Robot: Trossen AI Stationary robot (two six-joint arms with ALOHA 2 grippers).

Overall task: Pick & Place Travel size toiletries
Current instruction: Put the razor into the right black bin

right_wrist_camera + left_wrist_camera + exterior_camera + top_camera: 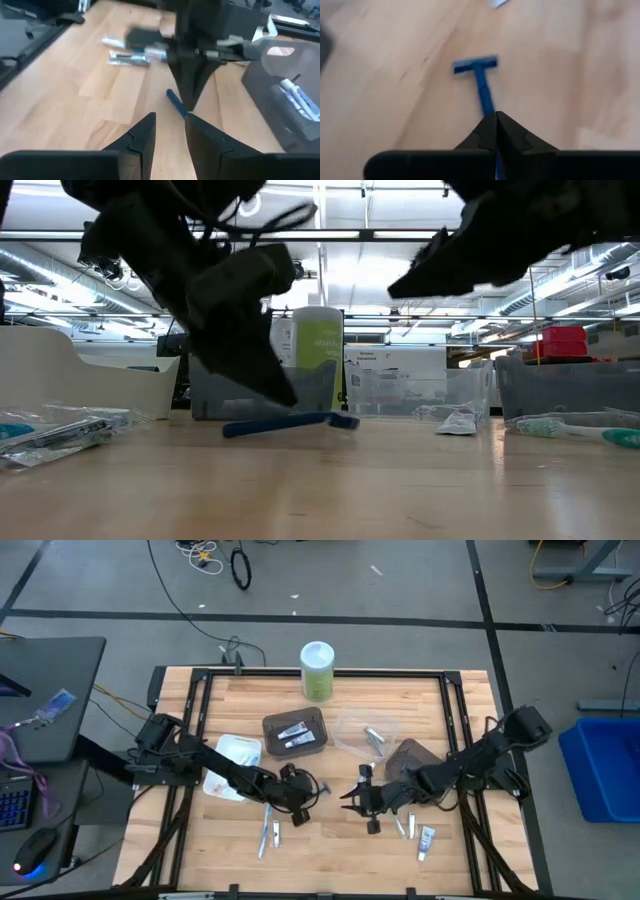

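One razor [481, 85], blue w/ a T-shaped head, is what the moment turns on: the left gripper [496, 131] has its fingers pressed together on nothing, just over the middle of the handle, head sticking straight out ahead of the fingertips, so the long axis runs in line w/ the fingers. In the low view the razor [290, 423] sits about level on the table [320, 490]. In the high view the left gripper [297, 802] is at table centre, slightly near side, and the right gripper [366, 802] faces it just to the right, a small gap between. The right wrist view shows the right gripper [170, 131] w/ fingers apart, holding nothing, the blue handle [177, 105] just beyond its tips and angled across the gap (the left gripper [192, 92] comes down onto it from the far side). So the left arm doesn't have the razor yet, and the right is only near. Judgement: the dark tray [294, 732], already holding a couple of tubes [292, 731], lies far and a bit left of the left gripper, so the carry is short and goes far-ward. Other toiletries lie loose: toothbrushes [268, 833] near-left, a tube [426, 838] near-right.
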